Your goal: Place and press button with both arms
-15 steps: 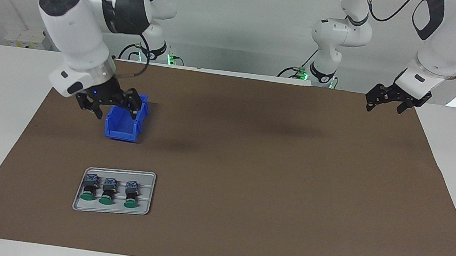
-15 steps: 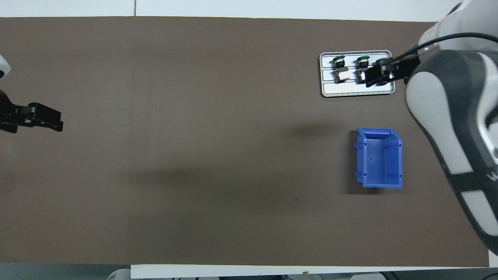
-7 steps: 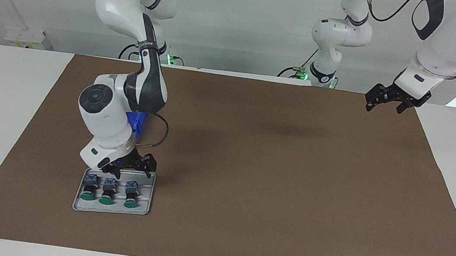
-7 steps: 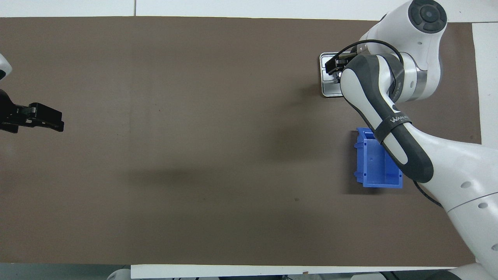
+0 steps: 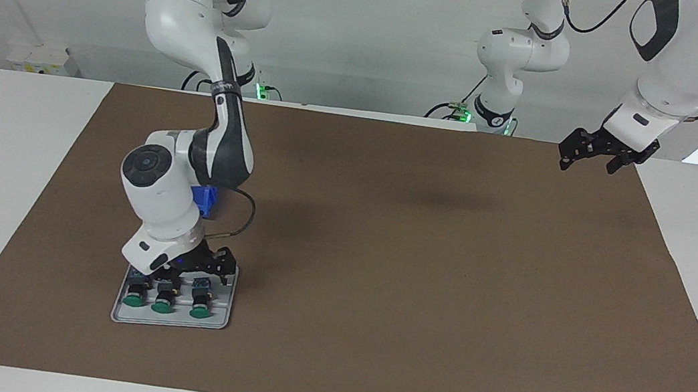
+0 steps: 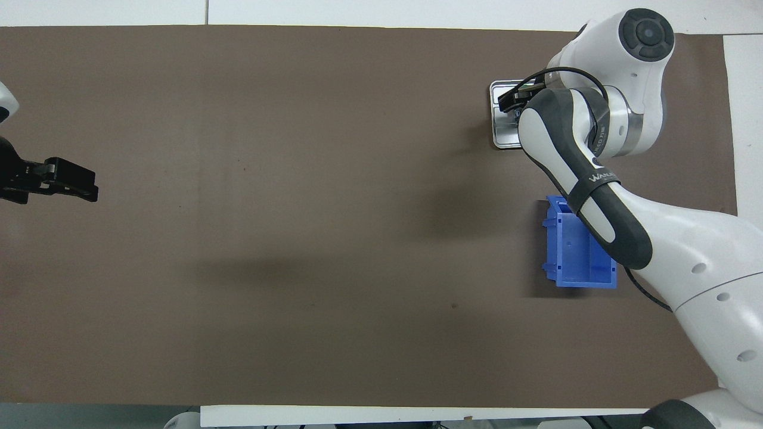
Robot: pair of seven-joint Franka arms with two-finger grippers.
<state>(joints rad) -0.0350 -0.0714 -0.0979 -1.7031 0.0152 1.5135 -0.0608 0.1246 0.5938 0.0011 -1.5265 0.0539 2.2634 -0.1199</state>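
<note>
Right gripper (image 5: pixel 190 276) lowered onto tray (image 5: pixel 220 321), three buttons (image 5: pixel 163 300)

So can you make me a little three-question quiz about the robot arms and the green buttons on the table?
1. True or false: the right gripper is low over the flat grey metal tray.
2. How many green-capped push buttons lie in that tray?
3. Which sits nearer to the robots: A) the blue plastic bin, B) the tray?

Key:
1. True. The left gripper waits open in the air at its own end of the brown mat.
2. Three.
3. A.
</note>
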